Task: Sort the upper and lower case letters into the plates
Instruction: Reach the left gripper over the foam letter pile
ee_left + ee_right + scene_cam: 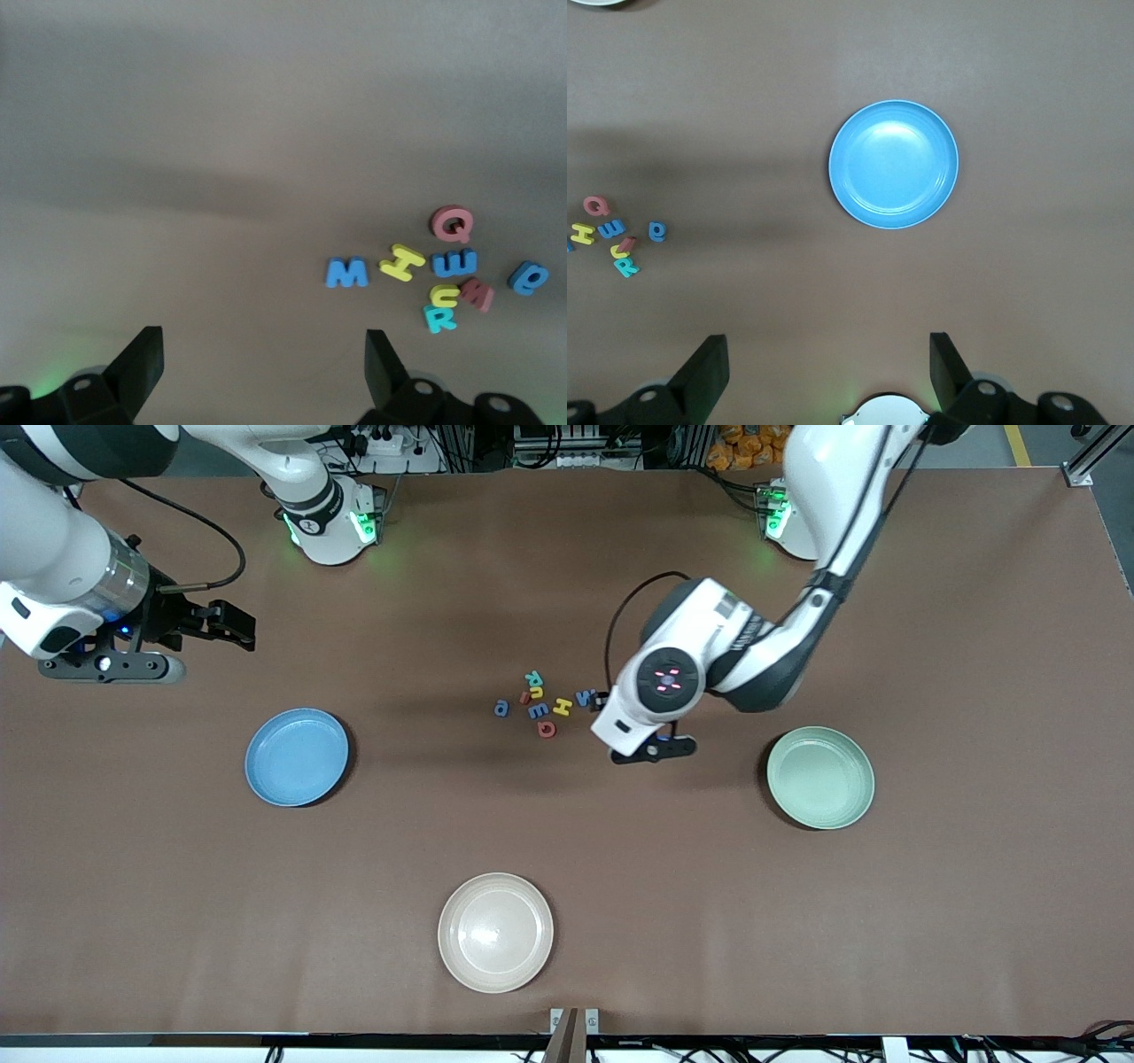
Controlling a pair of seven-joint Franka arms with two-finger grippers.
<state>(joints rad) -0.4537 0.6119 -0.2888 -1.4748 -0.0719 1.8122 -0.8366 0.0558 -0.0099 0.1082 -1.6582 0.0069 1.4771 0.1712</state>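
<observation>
Front view: the letters (542,703) lie clustered mid-tabletop, between the light blue plate (297,756) and the mint green plate (820,777); a cream plate (495,931) sits nearer the camera. The left pincer (611,722) hangs just beside the cluster, toward the left arm's end, clearly the nearer arm. The right pincer (232,625) waits over bare tabletop, well apart.
Left wrist view: fingers (142,359) released, holding nothing; blue M (346,273) is the closest letter, then yellow H (402,262), with open room around M.
Right wrist view: fingers (707,367) spread and empty, blue plate (893,164) ahead
</observation>
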